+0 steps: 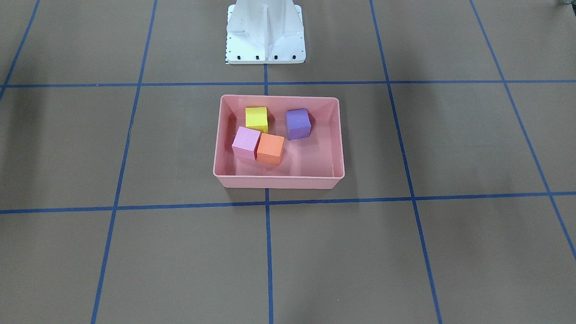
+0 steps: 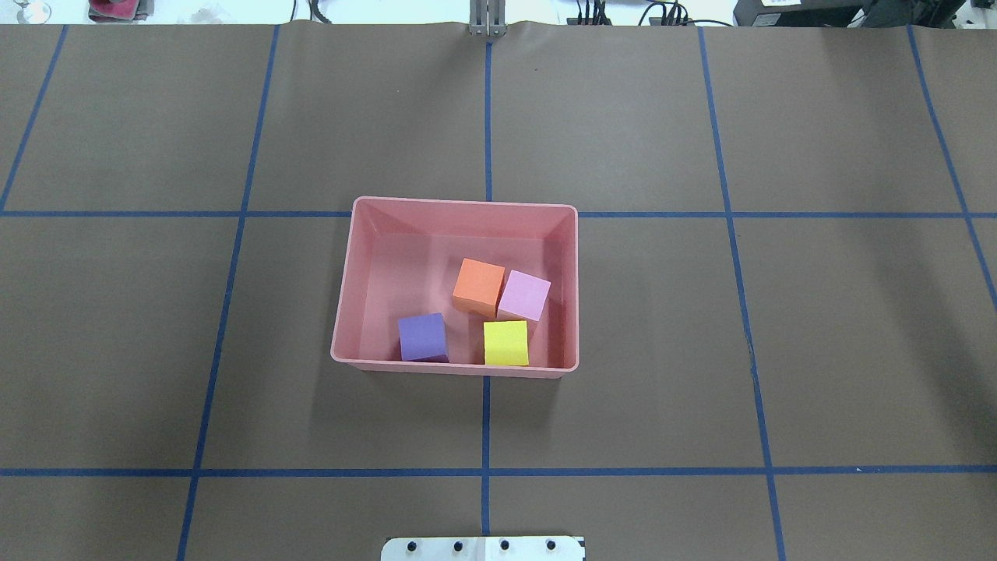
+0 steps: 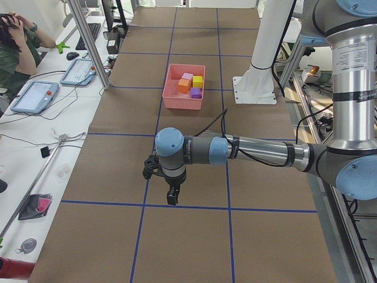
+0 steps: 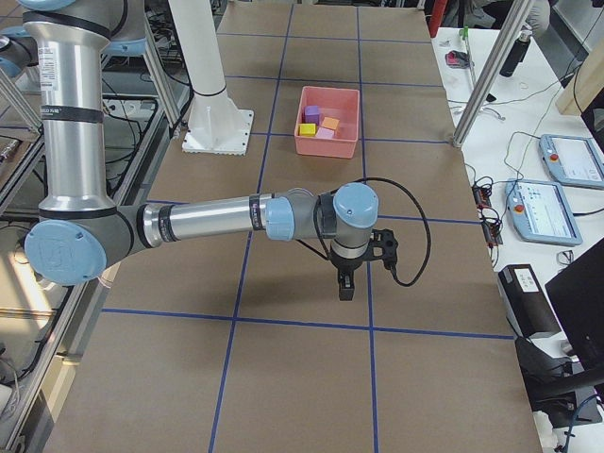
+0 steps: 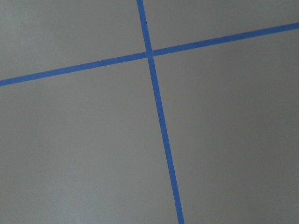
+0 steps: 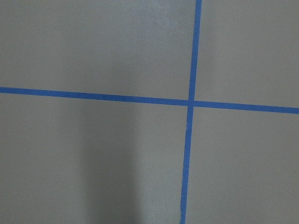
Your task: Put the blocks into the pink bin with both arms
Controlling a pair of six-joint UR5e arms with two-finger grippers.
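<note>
The pink bin (image 1: 279, 182) sits at the table's middle and holds all four blocks. The yellow-green block (image 1: 256, 118) and the purple block (image 1: 298, 123) lie toward the robot's side. The light pink block (image 1: 246, 141) and the orange block (image 1: 270, 149) touch each other. The bin also shows in the overhead view (image 2: 459, 205). My left gripper (image 3: 172, 198) shows only in the exterior left view, hanging over bare table far from the bin. My right gripper (image 4: 344, 285) shows only in the exterior right view, likewise far off. I cannot tell whether either is open or shut.
The white base pedestal (image 1: 265, 36) stands behind the bin. Blue tape lines (image 2: 487, 421) grid the brown table. Both wrist views show only table and tape crossings. Operators' desks with tablets (image 3: 35, 97) flank the table.
</note>
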